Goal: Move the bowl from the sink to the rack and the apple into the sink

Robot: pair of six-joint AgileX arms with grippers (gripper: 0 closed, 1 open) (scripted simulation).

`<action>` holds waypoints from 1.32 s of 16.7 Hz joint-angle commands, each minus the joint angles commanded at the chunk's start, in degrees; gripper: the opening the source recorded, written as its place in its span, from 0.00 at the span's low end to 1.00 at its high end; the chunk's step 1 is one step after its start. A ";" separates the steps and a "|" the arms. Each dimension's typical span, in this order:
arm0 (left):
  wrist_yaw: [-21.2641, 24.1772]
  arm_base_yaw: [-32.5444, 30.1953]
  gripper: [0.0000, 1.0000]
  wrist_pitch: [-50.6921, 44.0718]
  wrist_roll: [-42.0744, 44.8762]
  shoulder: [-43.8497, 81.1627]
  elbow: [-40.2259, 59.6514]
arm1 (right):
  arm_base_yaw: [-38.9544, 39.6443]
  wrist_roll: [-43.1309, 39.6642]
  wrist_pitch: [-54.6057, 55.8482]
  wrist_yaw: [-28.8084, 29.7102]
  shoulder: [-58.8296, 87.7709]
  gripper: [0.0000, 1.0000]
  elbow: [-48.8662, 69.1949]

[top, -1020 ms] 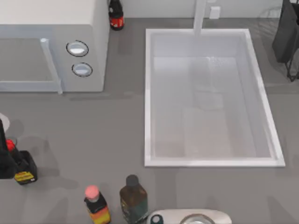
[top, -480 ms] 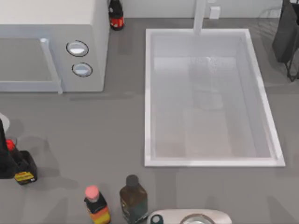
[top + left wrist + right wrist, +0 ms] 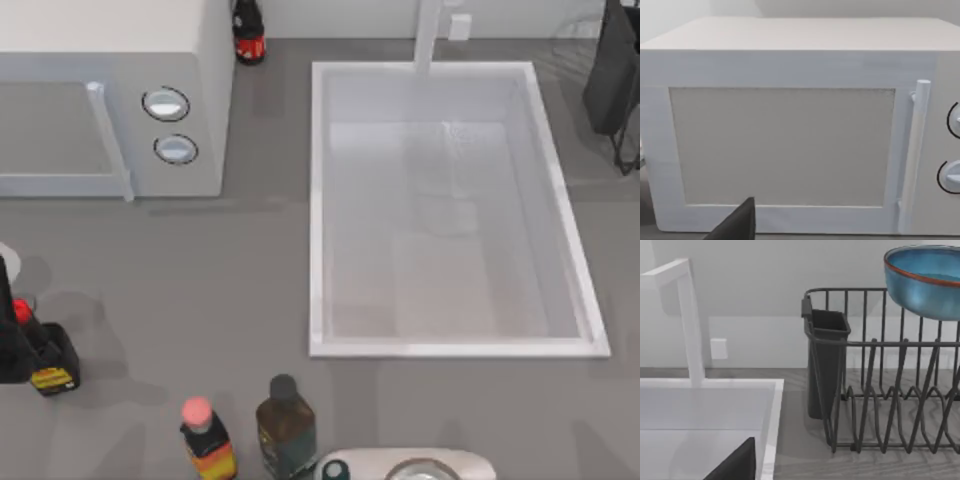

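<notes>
The bowl [image 3: 925, 280] is showing above the dark rack [image 3: 880, 390], beside the white sink [image 3: 320, 200] on the grey counter [image 3: 200, 280]; I cannot tell either gripper's state.

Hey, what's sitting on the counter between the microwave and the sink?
A small dark bottle with a red label: in the top view it stands at the back of the grey counter between the microwave and the sink.

No readable text anywhere: the bottles' labels [image 3: 54, 378] show only yellow and red patches, the microwave [image 3: 790, 125] and its knobs carry no markings, and the sink [image 3: 320, 200] is plain.
</notes>
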 joint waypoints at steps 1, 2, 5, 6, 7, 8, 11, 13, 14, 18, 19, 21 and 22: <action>0.00 0.00 1.00 0.00 0.00 0.00 0.00 | 0.00 0.00 0.00 0.00 0.00 1.00 0.00; 0.00 0.00 1.00 0.00 0.00 0.00 0.00 | 0.00 0.00 0.00 0.00 0.00 1.00 0.00; 0.00 0.00 1.00 0.00 0.00 0.00 0.00 | -0.21 -0.21 -0.67 -0.05 0.73 1.00 0.71; 0.00 0.00 1.00 0.00 0.00 0.00 0.00 | -0.58 -0.57 -1.84 -0.10 1.96 1.00 1.89; 0.00 0.00 1.00 0.00 0.00 0.00 0.00 | -1.13 -1.11 -3.56 -0.15 3.80 1.00 3.63; 0.00 0.00 1.00 0.00 0.00 0.00 0.00 | -1.84 -1.83 -5.78 -0.21 6.23 1.00 5.88; 0.00 0.00 1.00 0.00 0.00 0.00 0.00 | -4.86 -4.79 -14.90 -0.24 17.33 1.00 14.70; 0.00 0.00 1.00 0.00 0.00 0.00 0.00 | -7.30 -7.15 -22.27 -0.14 27.69 1.00 21.40; 0.00 0.00 1.00 0.00 0.00 0.00 0.00 | -8.57 -8.38 -26.10 -0.07 33.58 1.00 24.84; 0.00 0.00 1.00 0.00 0.00 0.00 0.00 | -13.59 -13.32 -41.48 0.24 57.60 1.00 38.56; 0.00 0.00 1.00 0.00 0.00 0.00 0.00 | -14.74 -14.45 -45.10 0.28 62.99 1.00 41.80; 0.00 0.00 1.00 0.00 0.00 0.00 0.00 | -16.78 -16.44 -51.43 0.31 72.27 1.00 47.69; 0.00 0.00 1.00 0.00 0.00 0.00 0.00 | -17.66 -17.27 -54.07 0.30 76.10 1.00 50.22</action>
